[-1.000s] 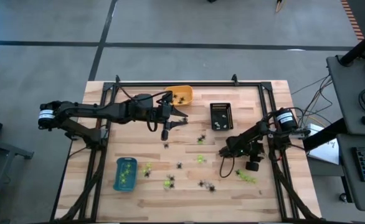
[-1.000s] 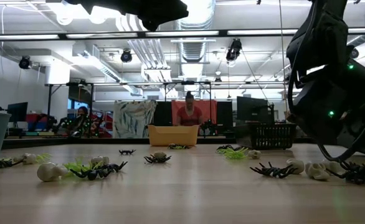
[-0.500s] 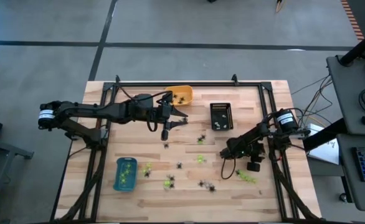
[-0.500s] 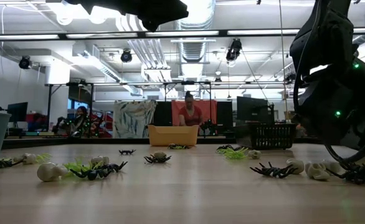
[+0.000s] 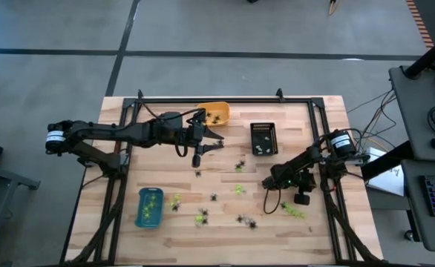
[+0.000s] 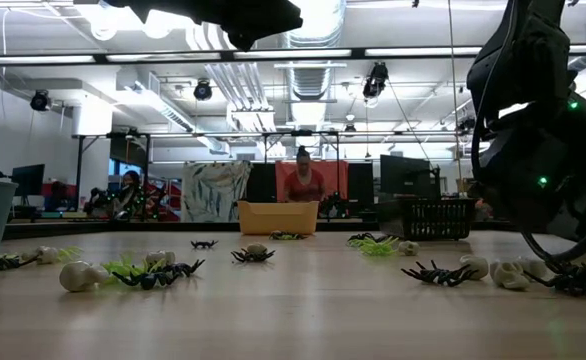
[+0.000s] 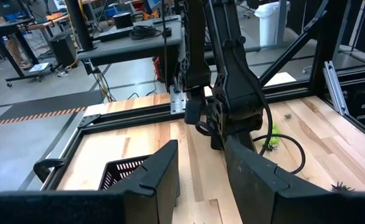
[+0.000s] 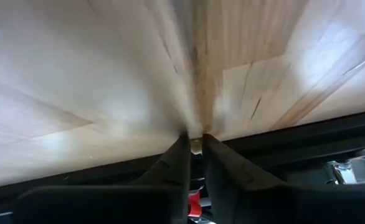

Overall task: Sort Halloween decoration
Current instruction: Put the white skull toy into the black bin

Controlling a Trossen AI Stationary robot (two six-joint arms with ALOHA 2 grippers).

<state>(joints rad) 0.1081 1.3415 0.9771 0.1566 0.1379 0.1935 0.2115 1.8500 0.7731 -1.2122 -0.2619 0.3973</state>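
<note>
- Your right gripper (image 8: 196,139) is down at the table (image 5: 173,178), right of centre. Its fingers are drawn almost together, and a whitish trinket (image 8: 197,147) seems to be nipped between the tips. It is too small to give you a long axis.
- From those fingers, the black tray (image 5: 263,138) lies toward the far side and to the left, close by. It already seems to hold pale bits, so I judge it the likely home for this piece. The move is a lift, then a short carry away from you and to the left.
- The right arm is about as near that tray as the left. The orange tray (image 5: 216,113) sits farther left at the far edge, and the blue tray (image 5: 148,207) is well apart at the near left.
- Your left gripper (image 7: 201,171) hangs above the table just near of the orange tray. Its fingers are apart with nothing between them.
- The rest of the Halloween decoration (image 5: 239,189) lies scattered across the middle and near part of the table. A green cluster (image 5: 295,212) sits just near of your right gripper.
</note>
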